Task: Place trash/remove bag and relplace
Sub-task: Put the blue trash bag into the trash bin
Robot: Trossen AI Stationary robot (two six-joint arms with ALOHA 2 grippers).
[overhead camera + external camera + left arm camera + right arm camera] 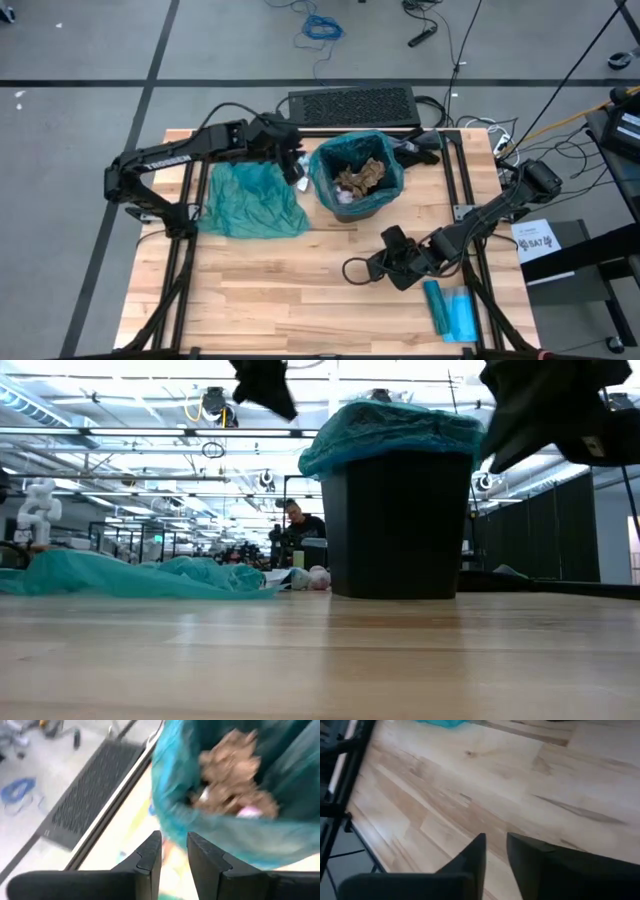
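Crumpled trash (358, 178) inside lined bin (325, 185)

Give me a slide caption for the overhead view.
Lined bin holds paper trash; left gripper beside it, spare bag on table.

Trash (360, 178) lies in the bin (325, 185); a loose bag (250, 200) lies left of it.

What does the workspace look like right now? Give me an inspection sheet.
Surface: wooden table, bare at the front.
Job's things: black bin lined with a teal bag, brown and white paper trash inside; spare teal bag spread flat beside it.
Clutter: blue-teal packet at the front right; a few wads by the bin's base.
Grippers: left gripper at the bin's rim, jaws narrowly apart, empty; right gripper over bare table, jaws narrowly apart, empty.
Cables: loose on the floor.
Surroundings: person far behind.
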